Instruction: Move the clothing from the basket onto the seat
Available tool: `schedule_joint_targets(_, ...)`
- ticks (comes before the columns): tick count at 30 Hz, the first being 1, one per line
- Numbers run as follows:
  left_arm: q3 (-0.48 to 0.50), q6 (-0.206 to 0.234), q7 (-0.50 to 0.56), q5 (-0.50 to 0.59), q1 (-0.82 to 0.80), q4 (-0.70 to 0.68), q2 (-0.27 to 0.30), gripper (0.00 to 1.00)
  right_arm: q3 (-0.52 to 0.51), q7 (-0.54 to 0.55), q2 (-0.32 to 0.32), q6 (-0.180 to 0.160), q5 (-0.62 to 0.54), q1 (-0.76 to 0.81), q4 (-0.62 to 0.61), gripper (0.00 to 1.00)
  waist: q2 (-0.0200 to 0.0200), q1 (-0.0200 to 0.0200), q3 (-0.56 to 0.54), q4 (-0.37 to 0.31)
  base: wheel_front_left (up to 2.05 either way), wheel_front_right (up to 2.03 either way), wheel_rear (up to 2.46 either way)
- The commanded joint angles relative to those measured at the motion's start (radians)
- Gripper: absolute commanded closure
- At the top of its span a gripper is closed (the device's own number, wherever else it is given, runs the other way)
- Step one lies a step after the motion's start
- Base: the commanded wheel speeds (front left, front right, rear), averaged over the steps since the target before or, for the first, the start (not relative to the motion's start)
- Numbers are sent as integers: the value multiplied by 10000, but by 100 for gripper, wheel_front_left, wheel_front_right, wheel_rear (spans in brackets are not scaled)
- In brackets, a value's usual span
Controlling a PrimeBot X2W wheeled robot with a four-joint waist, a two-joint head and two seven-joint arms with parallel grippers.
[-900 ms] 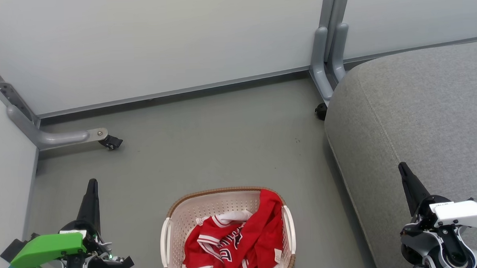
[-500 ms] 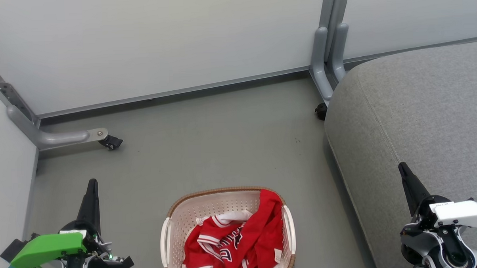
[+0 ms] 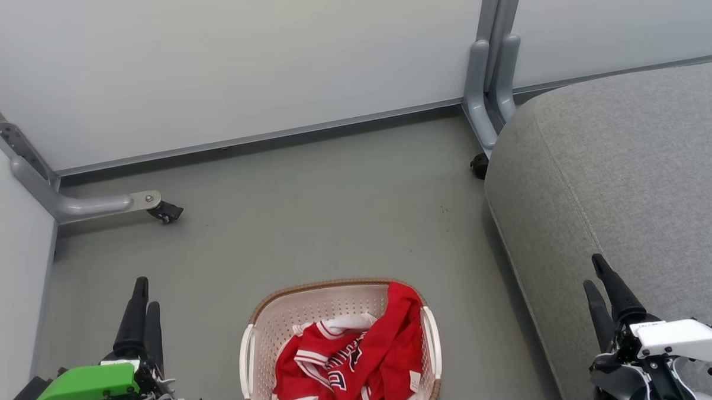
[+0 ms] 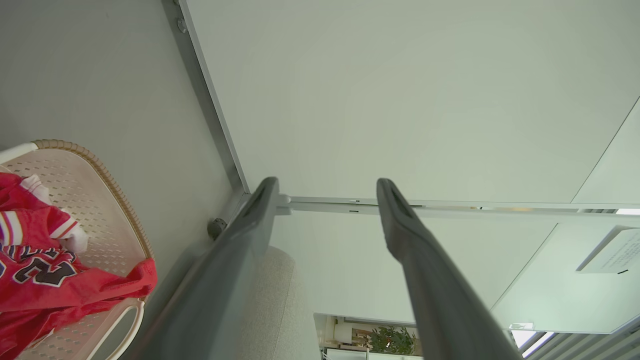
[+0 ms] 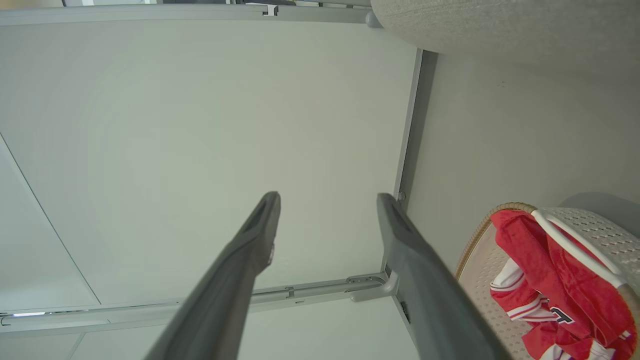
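The red clothing (image 3: 353, 360) lies bunched in the cream basket (image 3: 312, 308) at the bottom middle of the head view, one fold draped over its right rim. The grey seat (image 3: 627, 173) fills the right side. My left gripper (image 3: 145, 293) stands open to the left of the basket, above the floor, holding nothing. My right gripper (image 3: 595, 271) stands open over the seat's front left edge, also empty. In the left wrist view the basket (image 4: 95, 200) and clothing (image 4: 45, 280) sit at the lower left. In the right wrist view the basket (image 5: 590, 225) and clothing (image 5: 550, 285) sit at the lower right.
White partition panels (image 3: 239, 68) close off the back and left. A grey partition foot with a castor (image 3: 164, 212) juts onto the floor at the left. Another partition post and castor (image 3: 480, 166) stand beside the seat's far corner. Bare grey floor (image 3: 333, 218) lies beyond the basket.
Both grippers have dropped slightly lower in the head view and opened, so that each now shows two separate fingers. The basket and clothing have not moved.
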Motion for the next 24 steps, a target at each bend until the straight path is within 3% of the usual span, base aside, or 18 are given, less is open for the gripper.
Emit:
schedule_joint_targets(1,-15,-20,-108,181,-162,-246,40,0,64,-124,-66,2,-136,-189,-221,0,0,0,5,2,0,0,0)
schedule_joint_targets(10,-80,-27,-538,1215,-246,-431,54,0,294,-557,-82,3,-1237,-271,-497,0,0,0,40,21,0,0,0)
schedule_joint_targets(24,-333,197,-1118,4093,-387,-793,74,0,694,-1140,-104,3,-3853,-407,-715,0,0,0,63,59,0,0,0)
